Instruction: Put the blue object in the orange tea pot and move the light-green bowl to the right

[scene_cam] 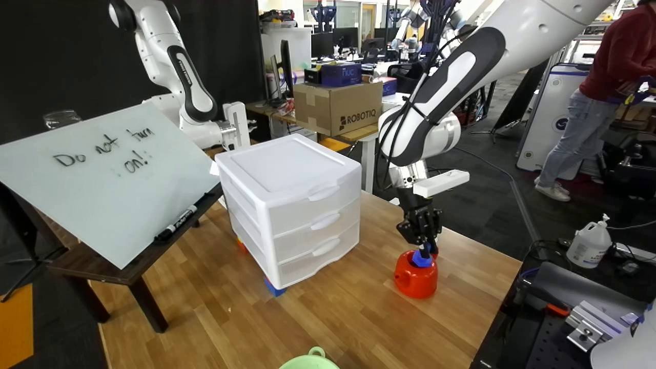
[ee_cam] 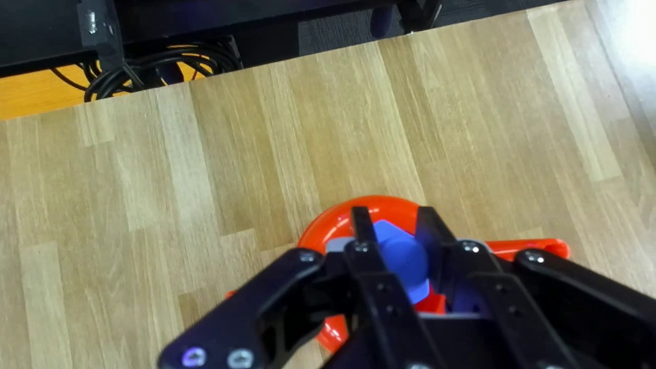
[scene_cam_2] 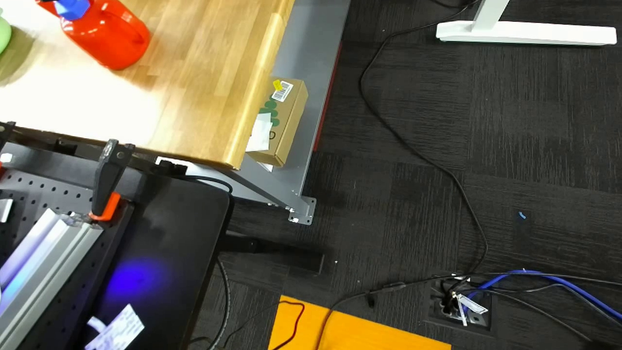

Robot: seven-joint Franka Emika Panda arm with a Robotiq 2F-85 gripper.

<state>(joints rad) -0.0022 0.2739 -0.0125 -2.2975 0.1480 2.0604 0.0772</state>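
Note:
The orange tea pot point(scene_cam: 416, 283) stands upright on the wooden table, its red-orange body also in the other views. At its top opening is the blue object point(ee_cam: 407, 259), a small piece with a round middle and angular ends. My gripper point(ee_cam: 393, 214) points down over the pot, with one black finger on each side of the blue object, shut on it. In an exterior view the piece point(scene_cam: 422, 259) is at the pot's mouth; whether it touches the rim I cannot tell. The light-green bowl point(scene_cam: 310, 363) is cut off by the lower frame edge, and a sliver of the bowl point(scene_cam_2: 4, 35) shows elsewhere.
White plastic drawers point(scene_cam: 292, 205) stand on the table beside the pot. Behind them is another robot arm point(scene_cam: 187, 82). A whiteboard point(scene_cam: 102, 169) leans on a small dark stool. Near the pot runs the table edge point(ee_cam: 277, 64), with cables and a black clamp point(scene_cam_2: 111, 170) beyond.

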